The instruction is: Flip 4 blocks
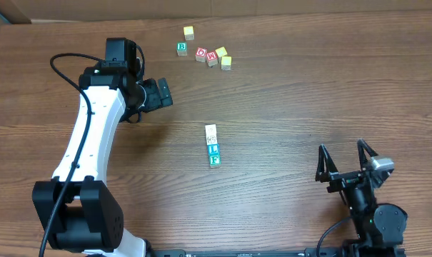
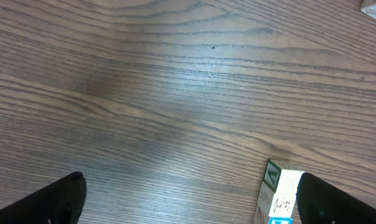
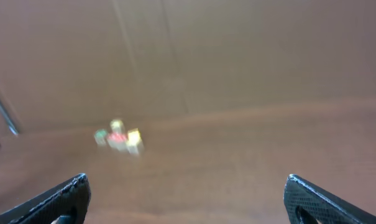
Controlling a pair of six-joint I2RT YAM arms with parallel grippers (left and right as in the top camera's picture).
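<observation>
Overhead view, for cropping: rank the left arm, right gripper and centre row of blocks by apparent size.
1. left arm
2. right gripper
3. centre row of blocks
Arm and gripper stand nearer the camera, which inflates them.

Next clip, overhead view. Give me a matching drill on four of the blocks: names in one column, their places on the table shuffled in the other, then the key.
Things:
1. green B block
2. L block
3. whitish-topped block
4. yellow block beside the B

Places:
a. middle of the centre row
b. farthest of all from the arm bases
c. left end of the far cluster
d. far end of the centre row

Pairs: 1-c, 2-a, 3-d, 4-b.
</observation>
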